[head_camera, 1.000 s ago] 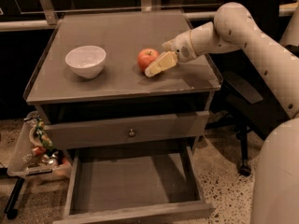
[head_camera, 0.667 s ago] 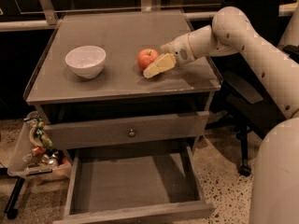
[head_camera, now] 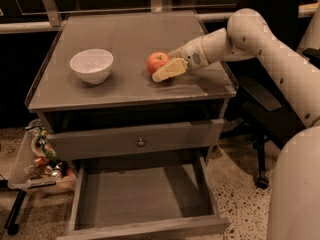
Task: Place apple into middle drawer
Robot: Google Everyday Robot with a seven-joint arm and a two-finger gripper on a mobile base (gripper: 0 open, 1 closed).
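Note:
The apple (head_camera: 157,61), small and red-orange, sits on the cabinet top (head_camera: 125,39), right of centre. My gripper (head_camera: 162,67) reaches in from the right and is open around the apple. One pale yellow finger (head_camera: 171,69) lies along the apple's near side, and the other is mostly hidden behind the apple. The apple rests on the surface. The middle drawer (head_camera: 142,199) is pulled out below the cabinet front, and its flat floor is bare.
A white bowl (head_camera: 91,65) stands on the left of the cabinet top. A closed drawer front with a round knob (head_camera: 141,142) is above the open drawer. A bin of clutter (head_camera: 40,159) sits on the floor at left. A chair base (head_camera: 260,149) is at right.
My gripper has edged slightly left, closer around the apple. The apple, the bowl and the drawer have not moved.

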